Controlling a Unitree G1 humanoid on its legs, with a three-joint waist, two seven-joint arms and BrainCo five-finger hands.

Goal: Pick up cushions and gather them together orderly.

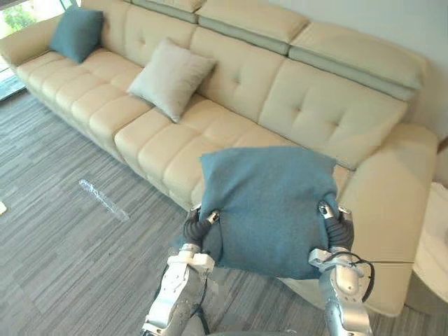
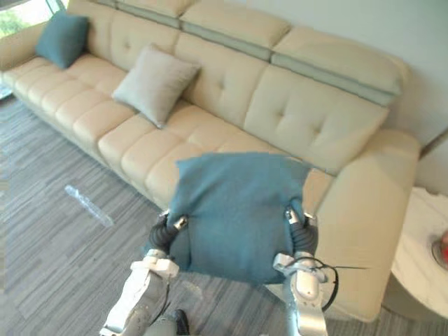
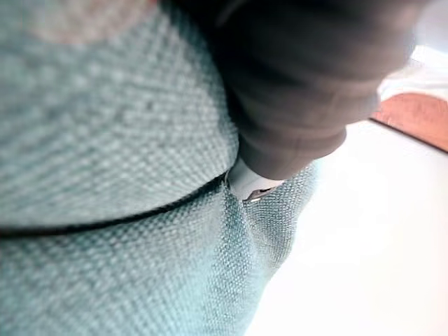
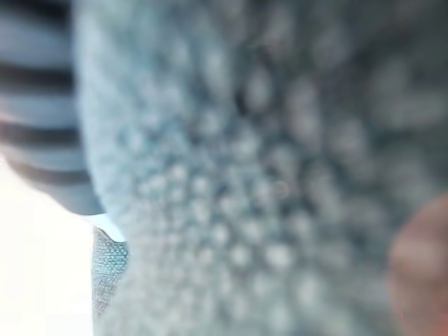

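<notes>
Aloft, square teal woven cushion (image 1: 269,203), tufted cream sofa (image 1: 308,105)

A long cream sofa (image 1: 231,84) runs along a pale wall (image 1: 420,28), its back tufted with buttons and topped by padded headrests, its seat stitched into soft ribs. In front spreads a streaked grey floor (image 1: 63,259), with a clear strip (image 1: 103,199) lying on it. Daylight and greenery show through a window (image 1: 17,15) past the sofa's far end. A white table (image 2: 420,252) stands just beside the near armrest.
</notes>
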